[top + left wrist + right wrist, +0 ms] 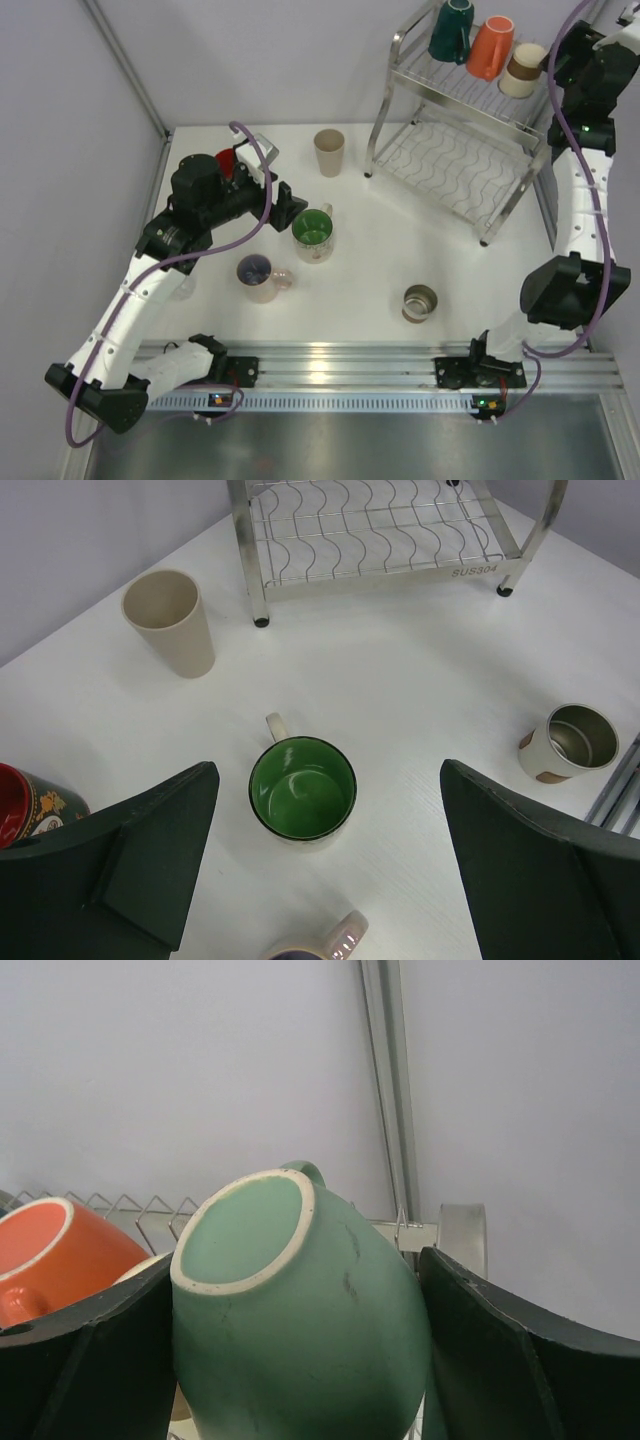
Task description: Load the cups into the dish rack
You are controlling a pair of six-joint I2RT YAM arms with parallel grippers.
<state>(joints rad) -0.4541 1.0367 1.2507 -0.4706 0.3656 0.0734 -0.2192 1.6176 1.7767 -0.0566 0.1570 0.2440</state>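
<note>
Cups (490, 47): three in dish rack (450, 160), mint cup (250, 1230) clasped by right end effector (300, 1350), five on bench (400, 250) below wide-spread left end effector (328, 810).

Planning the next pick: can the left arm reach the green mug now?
Probably yes: the left gripper hovers open near the green mug, which stands upright with nothing between them.

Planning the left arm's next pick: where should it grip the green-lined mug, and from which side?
Probably from straight above, the open left pincer closing across the round wall of the green-lined mug. It stands upright, mouth up, and its handle seems clear of both fingers.
</note>
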